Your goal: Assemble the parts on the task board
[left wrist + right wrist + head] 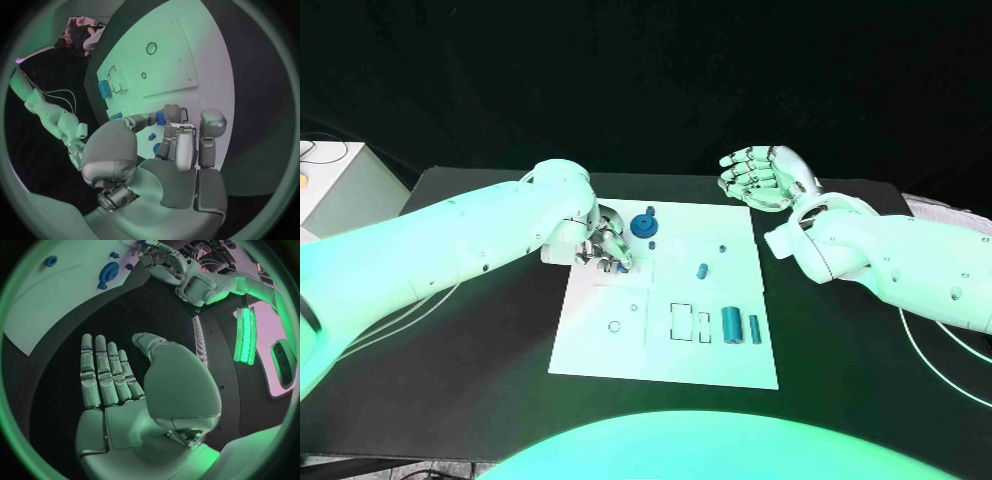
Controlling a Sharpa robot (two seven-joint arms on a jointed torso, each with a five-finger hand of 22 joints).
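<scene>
The left hand (pixel 606 243) hovered over the far left corner of the task board (pixel 610 350), fingers curled down; the left wrist view showed a small blue part (pixel 160 118) pinched at its fingertips (pixel 172 111). The right hand (pixel 759 177) hovered off the board's far right corner, palm flat, fingers straight and together, holding nothing. The board was a flat, smooth white plate. A round blue gear (pixel 645 224) stood just beside the left hand; two blue cylinders (pixel 731 325) lay toward the board's near right.
</scene>
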